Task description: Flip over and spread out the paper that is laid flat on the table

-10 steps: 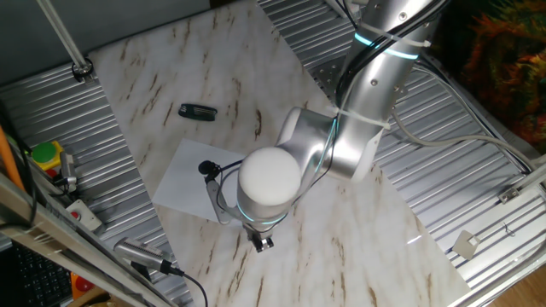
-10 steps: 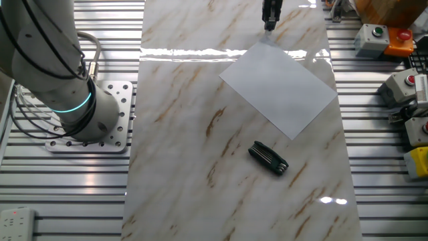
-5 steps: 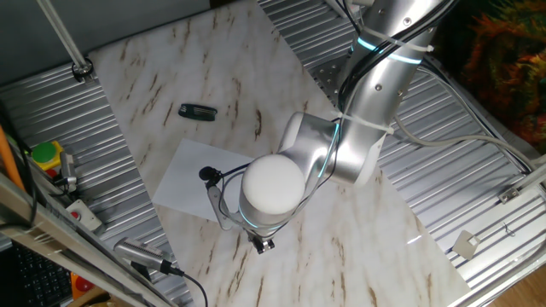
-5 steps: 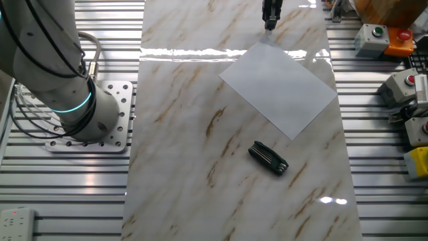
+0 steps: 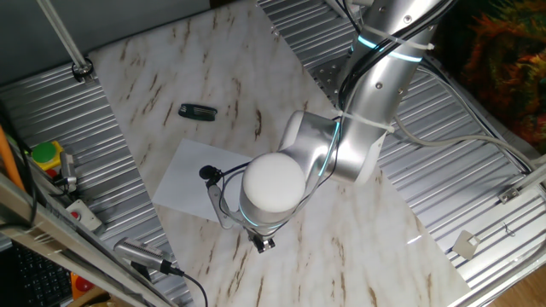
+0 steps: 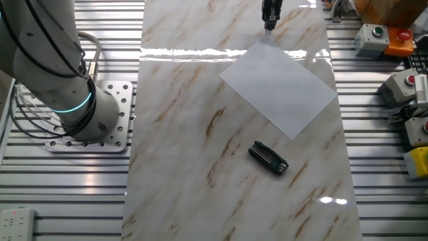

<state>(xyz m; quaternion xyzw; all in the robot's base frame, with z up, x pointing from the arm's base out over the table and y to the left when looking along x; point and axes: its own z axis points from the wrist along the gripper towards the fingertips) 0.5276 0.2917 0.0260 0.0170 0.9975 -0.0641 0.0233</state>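
Paper (image 6: 279,89) lies flat; gripper (image 6: 270,21) poised at its corner, opening unclear.

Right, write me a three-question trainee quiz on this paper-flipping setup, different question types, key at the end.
1. True or false: the paper lies flat on the table.
2. Which paper corner is the gripper nearest in the other fixed view? A) the top corner B) the bottom corner C) the right corner
3. Fill in: the dark folding tool lies ______ the paper, not on it.

Key
1. True: the sheet shows no lifted edge.
2. A: the fingers hang at the corner near the top edge of the picture; whether they touch it cannot be told.
3. Beside: a strip of bare marble separates them.
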